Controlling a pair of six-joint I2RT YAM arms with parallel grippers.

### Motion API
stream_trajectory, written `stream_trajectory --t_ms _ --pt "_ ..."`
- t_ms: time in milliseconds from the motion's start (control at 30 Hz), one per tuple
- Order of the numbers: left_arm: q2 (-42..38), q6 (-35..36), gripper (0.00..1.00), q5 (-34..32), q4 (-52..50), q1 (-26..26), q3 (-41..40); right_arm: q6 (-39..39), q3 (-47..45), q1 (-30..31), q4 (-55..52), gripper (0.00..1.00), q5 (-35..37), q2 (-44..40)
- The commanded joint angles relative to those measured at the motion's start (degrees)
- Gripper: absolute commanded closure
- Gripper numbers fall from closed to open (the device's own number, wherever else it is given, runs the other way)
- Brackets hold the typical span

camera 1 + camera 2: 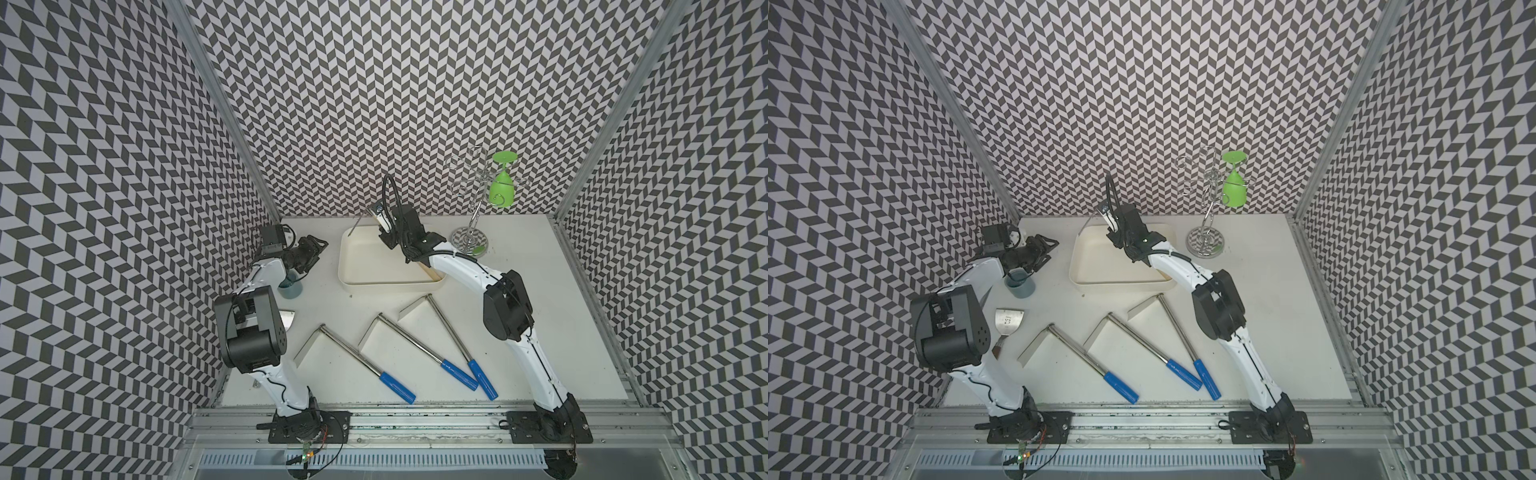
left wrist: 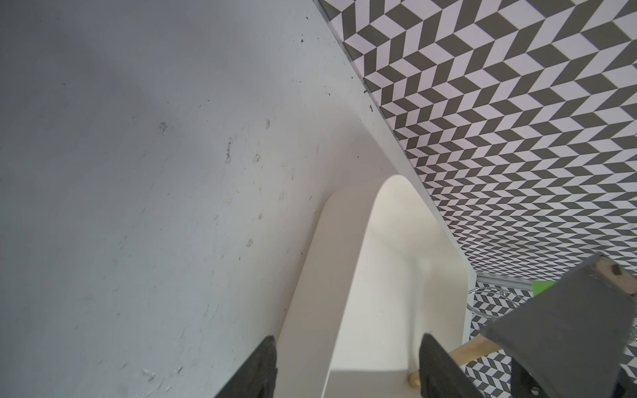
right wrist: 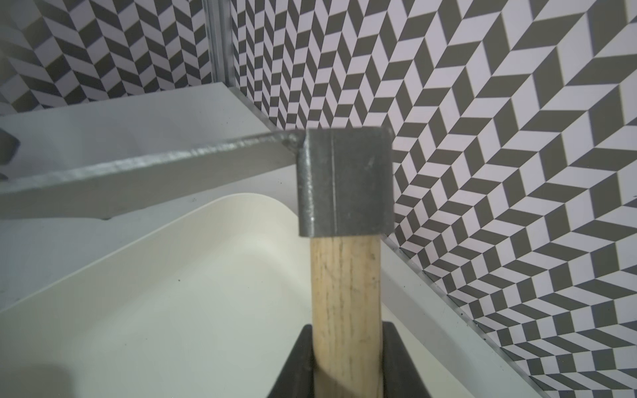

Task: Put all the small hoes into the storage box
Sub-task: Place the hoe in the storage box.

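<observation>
While the right pincer pinches its pale wooden handle just below the dark metal socket, the small hoe hangs tilted over the far end of the storage box, head raised. Its flat grey blade juts sideways from the socket toward the left arm's side, above the box's far left corner. The handle runs back under the right wrist toward the box's near right corner; whether its end touches the box floor I cannot tell. The rest of the cream-white box floor is bare.

The left pincer hovers just beside the box's left wall with its jaws spread and nothing between them. A grey-blue cup stands right below that wrist.

Nearer the arm bases, 3 long steel scrapers with blue grips lie on the white table, blades toward the box and grips toward the front rail. The 2 right-hand grips almost meet. A putty knife lies beside the left arm's elbow. At the far right corner stands a chrome rack with 1 green wine glass hung upside down. Chevron-patterned walls close in 3 sides.
</observation>
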Motion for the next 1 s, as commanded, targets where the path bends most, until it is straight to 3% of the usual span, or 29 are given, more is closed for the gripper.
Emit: stream_trajectory --t_ms 0,967 --pt "-1.31 0.42 0.34 0.18 0.94 0.42 -0.23 -1.41 0.4 -0.01 6.12 1.0 -0.18 -0.84" --pt "-0.65 0.86 0.34 -0.39 0.79 0.57 -0.01 -1.03 -5.49 -0.72 5.42 1.0 -5.4 4.47"
